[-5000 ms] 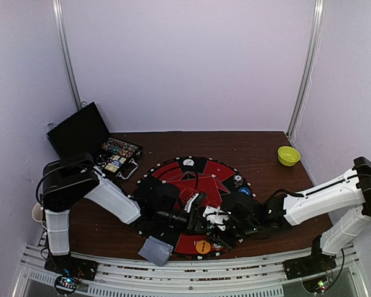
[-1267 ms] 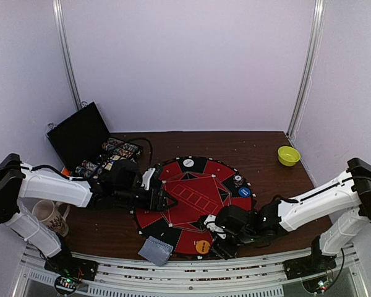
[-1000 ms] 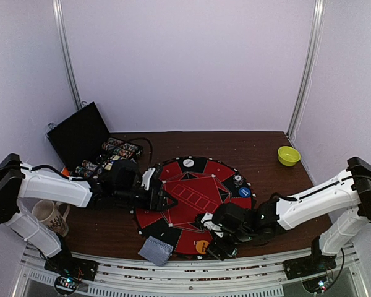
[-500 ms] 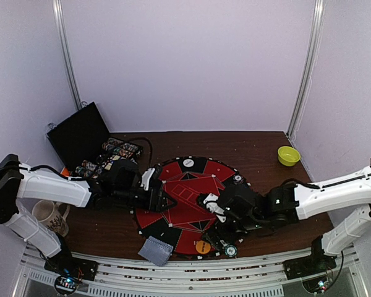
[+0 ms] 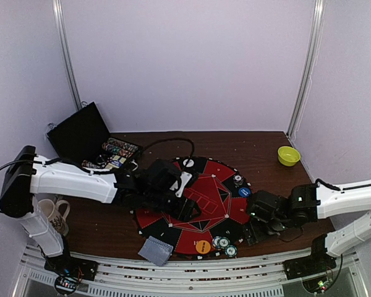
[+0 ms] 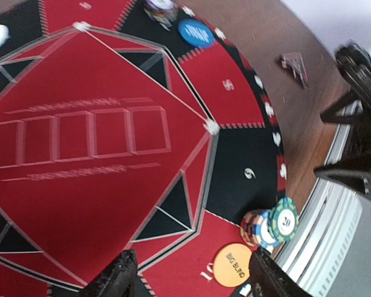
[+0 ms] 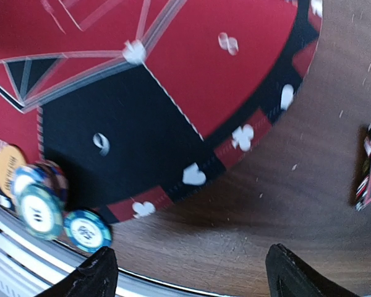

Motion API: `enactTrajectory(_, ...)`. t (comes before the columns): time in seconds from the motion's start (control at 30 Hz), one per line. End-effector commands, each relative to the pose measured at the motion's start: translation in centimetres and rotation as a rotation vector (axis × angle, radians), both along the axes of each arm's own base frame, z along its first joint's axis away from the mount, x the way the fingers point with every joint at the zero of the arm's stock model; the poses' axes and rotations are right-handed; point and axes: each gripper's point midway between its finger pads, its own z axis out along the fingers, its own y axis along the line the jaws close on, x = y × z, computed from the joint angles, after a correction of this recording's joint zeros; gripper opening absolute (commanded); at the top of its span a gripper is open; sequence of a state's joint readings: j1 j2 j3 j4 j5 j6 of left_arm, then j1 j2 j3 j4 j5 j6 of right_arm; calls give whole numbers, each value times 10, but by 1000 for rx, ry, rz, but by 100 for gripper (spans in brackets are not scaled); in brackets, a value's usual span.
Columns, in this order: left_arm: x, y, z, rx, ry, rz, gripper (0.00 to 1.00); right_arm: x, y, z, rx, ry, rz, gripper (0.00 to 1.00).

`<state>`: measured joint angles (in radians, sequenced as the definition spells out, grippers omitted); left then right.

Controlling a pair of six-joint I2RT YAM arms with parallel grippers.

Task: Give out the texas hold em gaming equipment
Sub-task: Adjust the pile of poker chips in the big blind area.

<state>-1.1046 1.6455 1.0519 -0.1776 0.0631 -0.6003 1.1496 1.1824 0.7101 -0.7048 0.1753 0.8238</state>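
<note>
While both of my arms reach in over the round red and black poker mat [image 5: 217, 172], neither gripper holds anything. My left gripper [image 6: 191, 269] hangs over the middle of the mat with its fingers [image 6: 120, 278] spread apart, and nothing is between them. My right gripper [image 7: 190, 266] is at the lower right rim of the mat in the top view, over the brown table [image 7: 266, 204]. Its fingers [image 7: 290, 275] also stand wide apart and empty. The poker chips [image 5: 223, 245] lie at the bottom edge of the mat in the top view, just right of the orange button disc [image 5: 203, 246]. In my left wrist view they are a short stack that leans over, with a green chip marked 20 at its end. In my right wrist view, in the lower left of the frame, one loose chip [image 7: 88, 230] lies flat beside this stack, at the very rim of the mat. The blue button disc [image 5: 244, 192] rests on the right part of the mat, just beside a second small chip stack [image 5: 238, 180]. The white button disc [image 5: 187, 163] is at the top rim. The grey-blue cards [image 5: 155, 250] lie on the table just beside the lower left rim of the mat. An open black case [image 5: 80, 133] with more chips stands in the upper left, a yellow bowl [image 5: 289, 155] is at the far right, and a mug [image 5: 49, 210] is at the left edge.
</note>
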Motion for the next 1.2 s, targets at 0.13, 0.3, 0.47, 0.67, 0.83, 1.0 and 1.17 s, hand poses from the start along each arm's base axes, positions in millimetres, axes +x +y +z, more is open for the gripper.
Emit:
enactTrajectory(0.13, -43, -28, -67, 251, 14, -155, 58, -15, 23, -33, 111, 119, -41, 84)
enactTrajectory(0.3, -42, -29, -71, 267, 3, -146, 56, -15, 28, -37, 119, 126, -32, 85)
enactTrajectory(0.47, -44, -36, -79, 265, 17, -170, 56, -15, 33, -39, 140, 135, -36, 84)
enactTrajectory(0.67, -43, -44, -77, 241, 12, -179, 56, -21, 33, -42, 155, 161, -39, 84)
enactTrajectory(0.83, -45, -46, -80, 241, 17, -193, 56, -30, 28, -44, 145, 190, -38, 84)
enactTrajectory(1.0, -46, -52, -81, 233, 20, -209, 56, -40, 32, -46, 177, 230, -26, 84)
enactTrajectory(1.17, -47, -56, -81, 217, 24, -220, 56, -40, 44, -47, 204, 234, -12, 84)
